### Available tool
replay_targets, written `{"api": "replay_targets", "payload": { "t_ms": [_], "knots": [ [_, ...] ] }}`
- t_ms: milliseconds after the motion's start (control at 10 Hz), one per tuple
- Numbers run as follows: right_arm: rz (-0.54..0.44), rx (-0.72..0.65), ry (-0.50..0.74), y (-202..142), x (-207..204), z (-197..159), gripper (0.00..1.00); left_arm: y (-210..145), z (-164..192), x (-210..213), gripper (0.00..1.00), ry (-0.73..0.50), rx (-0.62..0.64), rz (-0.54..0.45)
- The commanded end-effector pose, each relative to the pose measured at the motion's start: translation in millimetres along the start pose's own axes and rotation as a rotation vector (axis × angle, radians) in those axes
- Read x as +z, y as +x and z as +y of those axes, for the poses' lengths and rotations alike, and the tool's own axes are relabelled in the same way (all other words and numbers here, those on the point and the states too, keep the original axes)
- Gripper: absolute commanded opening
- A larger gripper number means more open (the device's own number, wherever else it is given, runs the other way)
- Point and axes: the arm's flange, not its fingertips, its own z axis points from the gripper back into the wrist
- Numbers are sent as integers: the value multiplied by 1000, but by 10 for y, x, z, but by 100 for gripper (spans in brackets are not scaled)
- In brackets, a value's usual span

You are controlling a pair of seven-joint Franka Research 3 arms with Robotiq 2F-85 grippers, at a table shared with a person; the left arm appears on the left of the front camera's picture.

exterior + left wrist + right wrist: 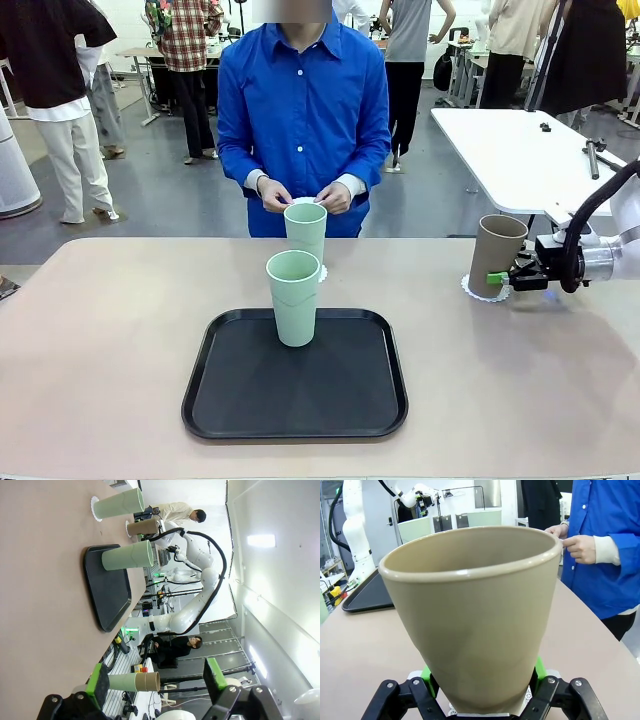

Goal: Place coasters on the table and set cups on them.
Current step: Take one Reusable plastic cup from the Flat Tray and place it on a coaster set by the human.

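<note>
Brown-taupe cup (pixel 497 252) at 3 o'clock on the beige worktop (pixel 100 340), base set on a lacy white coaster (pixel 468 290), with lace showing at the cup's 9 o'clock side. Pinched low on its wall by the right claw (pixel 503 278), arm entering from 3 o'clock. Same grip from the right wrist: cup wall rising between the two green pads (pixel 426 672), pressed against either side of the base, lace edge just visible beneath.

Black tray (pixel 300 420) toward 6 o'clock from the worktop's centre. First mint cup (pixel 293 300) upright on the tray, close to its 12 o'clock rim. Second mint cup (pixel 305 232) directly beyond, off the tray, standing on a far coaster (pixel 323 272) whose scalloped edge peeks out at the cup's 3 o'clock side. Third coaster (pixel 303 201) off the worktop, held between both hands (pixel 275 195) of the person in a blue shirt (pixel 300 110) at 12 o'clock.

Left claw (pixel 155 670), in its own wrist view, spread wide with nothing between its green-padded fingers, well apart from tray and cups.
</note>
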Motion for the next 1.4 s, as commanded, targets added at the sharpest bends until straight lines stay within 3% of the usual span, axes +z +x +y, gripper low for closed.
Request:
{"api": "replay_targets", "payload": {
  "t_ms": [0, 400, 500, 1300],
  "knots": [
    [20, -11, 15, -14, 72, -90, 82, -6, -13, 18, 100, 2, -3, -5],
    [27, -22, 5, -11, 78, -89, 82, -6, -13, 18, 100, 2, -3, -5],
    [25, -31, 4, -6, 78, -96, 100, -6, -13, 18, 100, 2, -3, -5],
    [5, -78, 3, -3, 109, -135, 100, -6, -13, 18, 100, 2, -3, -5]
  ]
}}
